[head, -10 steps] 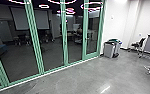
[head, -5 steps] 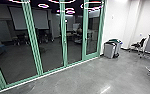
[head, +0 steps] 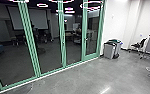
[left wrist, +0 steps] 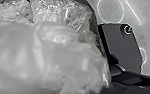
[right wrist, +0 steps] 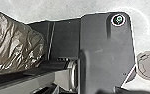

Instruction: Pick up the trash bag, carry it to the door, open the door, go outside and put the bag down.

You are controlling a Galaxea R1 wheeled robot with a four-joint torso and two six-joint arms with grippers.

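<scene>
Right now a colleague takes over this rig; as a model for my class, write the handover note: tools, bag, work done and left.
Left tool: clear plastic trash bag close by in its wrist view; grip cannot be confirmed.
Right tool: brownish crinkled plastic beside it, perhaps the same bag; grip unclear too.
Place: indoors, facing a green-framed glass wall; bins stand near its right end.
Done: bag apparently picked up.
Left: reaching and opening the door, going outside, setting the bag down.
</scene>
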